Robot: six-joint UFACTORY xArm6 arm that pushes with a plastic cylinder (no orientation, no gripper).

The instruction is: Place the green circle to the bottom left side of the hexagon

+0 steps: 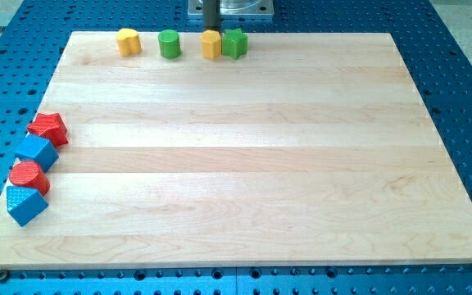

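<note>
Pale wood board (236, 164) carries everything. Up at its twelve o'clock edge the green circle (169, 44) stands upright, round face up, so it has no long axis and points nowhere in particular. At its three o'clock, near but apart, sits the yellow hexagon (211, 45), touching a green star-like block (234, 43). My tip (211, 30) comes down just behind the hexagon, holding nothing. A yellow heart-like block (129, 41) lies at the circle's nine o'clock. Red and blue blocks (36, 168) line the nine o'clock edge.
</note>
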